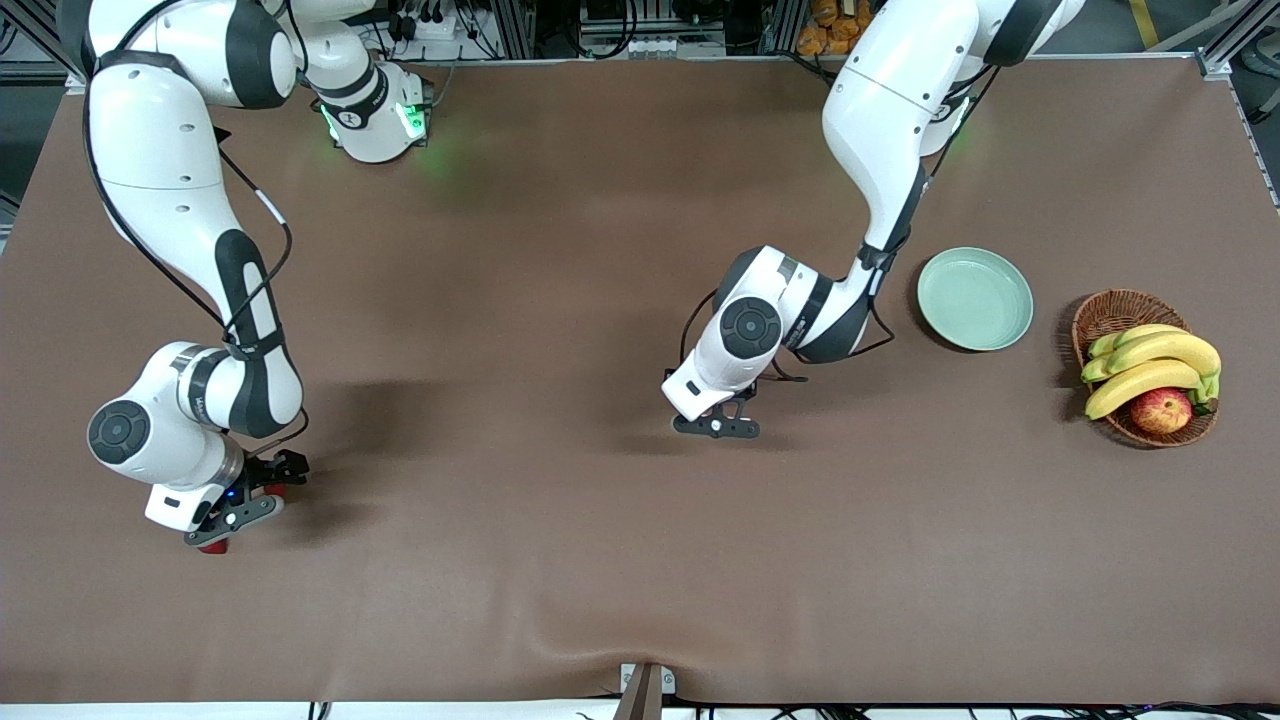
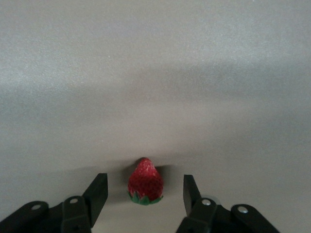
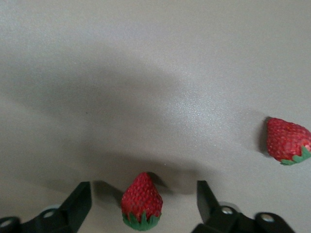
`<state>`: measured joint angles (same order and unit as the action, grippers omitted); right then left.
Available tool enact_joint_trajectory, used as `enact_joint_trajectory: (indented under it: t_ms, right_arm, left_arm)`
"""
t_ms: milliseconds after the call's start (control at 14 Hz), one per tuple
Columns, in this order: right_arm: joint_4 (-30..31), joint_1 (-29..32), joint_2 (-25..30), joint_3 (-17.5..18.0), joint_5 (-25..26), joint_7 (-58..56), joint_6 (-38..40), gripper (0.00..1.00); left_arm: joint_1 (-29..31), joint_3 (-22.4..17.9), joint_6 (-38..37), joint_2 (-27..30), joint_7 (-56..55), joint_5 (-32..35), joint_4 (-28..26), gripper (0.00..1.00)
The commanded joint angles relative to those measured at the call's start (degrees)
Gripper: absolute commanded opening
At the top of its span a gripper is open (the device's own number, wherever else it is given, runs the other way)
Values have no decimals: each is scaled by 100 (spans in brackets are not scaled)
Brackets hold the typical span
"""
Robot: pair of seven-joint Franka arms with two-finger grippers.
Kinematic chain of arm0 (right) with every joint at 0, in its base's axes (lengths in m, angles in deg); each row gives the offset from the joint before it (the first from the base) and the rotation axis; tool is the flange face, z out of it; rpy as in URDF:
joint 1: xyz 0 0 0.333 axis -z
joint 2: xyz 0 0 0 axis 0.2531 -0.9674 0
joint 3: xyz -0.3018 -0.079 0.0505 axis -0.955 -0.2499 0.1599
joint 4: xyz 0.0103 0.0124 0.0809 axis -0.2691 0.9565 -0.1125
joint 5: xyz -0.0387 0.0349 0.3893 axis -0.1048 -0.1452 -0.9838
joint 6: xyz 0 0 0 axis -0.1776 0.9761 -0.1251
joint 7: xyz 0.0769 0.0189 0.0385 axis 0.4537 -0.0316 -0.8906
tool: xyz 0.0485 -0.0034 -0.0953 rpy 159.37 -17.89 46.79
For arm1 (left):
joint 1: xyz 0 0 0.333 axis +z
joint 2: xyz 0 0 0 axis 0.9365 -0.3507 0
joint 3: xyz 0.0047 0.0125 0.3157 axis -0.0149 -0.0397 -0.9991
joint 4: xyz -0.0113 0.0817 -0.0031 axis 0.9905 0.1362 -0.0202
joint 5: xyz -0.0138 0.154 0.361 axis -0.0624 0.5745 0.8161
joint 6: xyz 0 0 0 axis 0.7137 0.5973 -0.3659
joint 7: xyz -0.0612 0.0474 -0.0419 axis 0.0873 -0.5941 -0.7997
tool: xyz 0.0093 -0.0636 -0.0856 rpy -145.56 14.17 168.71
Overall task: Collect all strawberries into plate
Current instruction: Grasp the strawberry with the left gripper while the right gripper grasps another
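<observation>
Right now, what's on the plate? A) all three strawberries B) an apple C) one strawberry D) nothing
D: the plate holds nothing in the front view; one strawberry sits on the table between the left gripper's open fingers, and two more strawberries lie on the table by the open right gripper.

Strawberries [image 3: 141, 201] red, green caps. Plate [image 1: 975, 298] pale mint, plain. Desk [image 1: 560, 560] brown. Basket [image 1: 1112, 312] brown wicker; bananas [image 1: 1150, 365] yellow-green; apple [image 1: 1161, 410] red-yellow.
</observation>
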<state>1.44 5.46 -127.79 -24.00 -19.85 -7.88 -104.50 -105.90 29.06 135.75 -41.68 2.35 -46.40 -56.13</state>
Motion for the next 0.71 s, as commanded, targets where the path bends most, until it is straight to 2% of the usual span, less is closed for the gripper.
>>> enact_joint_trajectory:
  t_ms: [0, 285, 499, 642]
  right_arm:
    - [-103, 103, -39, 58, -51, -76, 104, 0]
    - [-138, 103, -30, 50, -51, -67, 271, 0]
    - [-252, 103, 5, 50, -51, -85, 490, 0]
    - [-454, 86, 49, 50, -51, -85, 805, 0]
  left_arm:
    - [-40, -24, 86, -1, -66, -82, -54, 69]
    - [-31, -24, 86, -2, -49, -73, -98, 46]
    - [-31, -24, 86, -10, -57, -73, -98, 46]
    - [-22, -24, 86, -2, 12, -64, -98, 25]
